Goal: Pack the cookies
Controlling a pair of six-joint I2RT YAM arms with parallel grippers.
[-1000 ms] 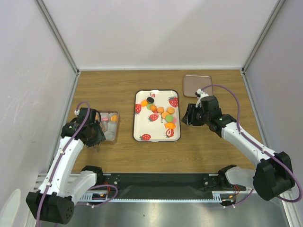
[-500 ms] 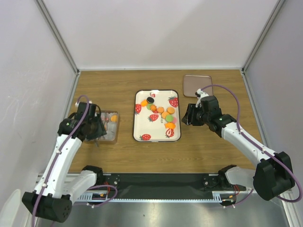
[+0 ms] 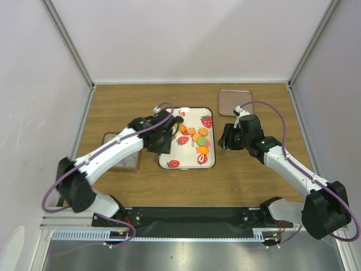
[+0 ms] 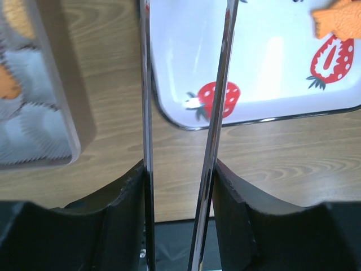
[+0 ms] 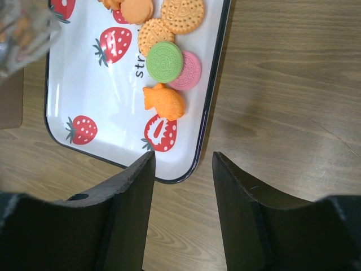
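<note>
1. The left arm (image 3: 110, 153) and the right arm (image 3: 293, 166) have white links with black joints.
2. A purple cable (image 3: 264, 103) runs along each arm in loops.
3. The gripper fingers (image 5: 121, 220) are matte black; the left ones hold thin metal tongs (image 4: 217, 124).

Glossy white tray (image 5: 79, 84), matt wood-grain table (image 5: 293, 113), shiny metal tongs (image 4: 219, 113)

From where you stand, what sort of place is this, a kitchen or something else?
Probably a robot test booth, not a kitchen. Plain white walls box in a wooden table. A left arm and a right arm are bolted at its near edge. Cookies lie on a tray.
</note>
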